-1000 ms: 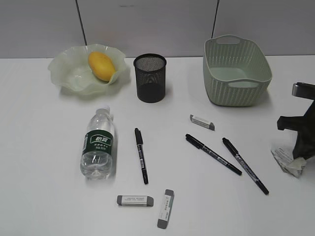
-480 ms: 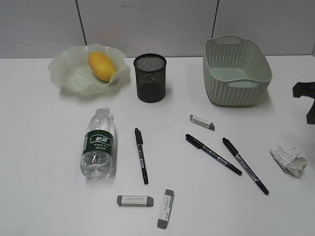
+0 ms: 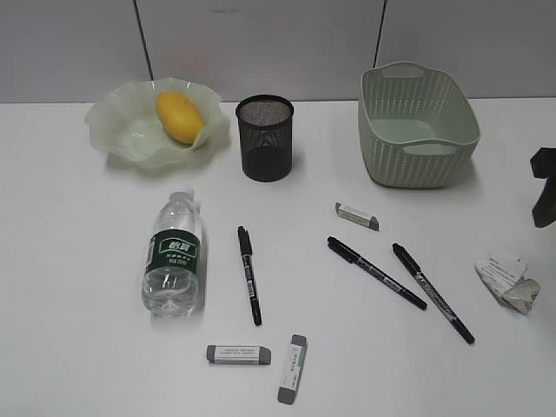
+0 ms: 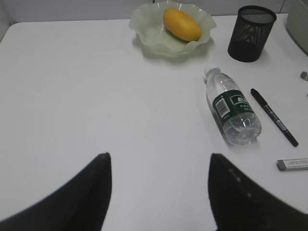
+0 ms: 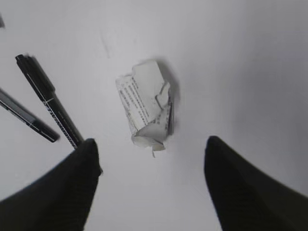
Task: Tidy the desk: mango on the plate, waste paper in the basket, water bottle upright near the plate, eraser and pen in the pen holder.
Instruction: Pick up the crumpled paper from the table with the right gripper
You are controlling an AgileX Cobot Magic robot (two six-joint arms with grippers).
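The mango [image 3: 180, 116] lies in the plate [image 3: 117, 135] at the back left. The water bottle [image 3: 174, 256] lies on its side on the desk [image 3: 87, 287]. The waste paper [image 3: 509, 282] sits on the desk at the right. My right gripper [image 5: 151, 140] is open and empty above the waste paper [image 5: 147, 106]; only part of it shows at the exterior view's right edge [image 3: 545, 187]. My left gripper [image 4: 159, 155] is open and empty over bare desk, left of the bottle [image 4: 232, 110]. The pen holder [image 3: 265, 137] and the basket [image 3: 417, 126] stand at the back.
Three black pens [image 3: 250, 274] [image 3: 376, 272] [image 3: 432, 292] lie in the middle. One eraser [image 3: 357, 216] lies in front of the basket, two more [image 3: 238, 354] [image 3: 293, 368] near the front edge. A grey wall runs behind the desk.
My right gripper has lifted off the waste paper and drawn back up and to the right edge. The paper stays on the desk, shifted slightly.
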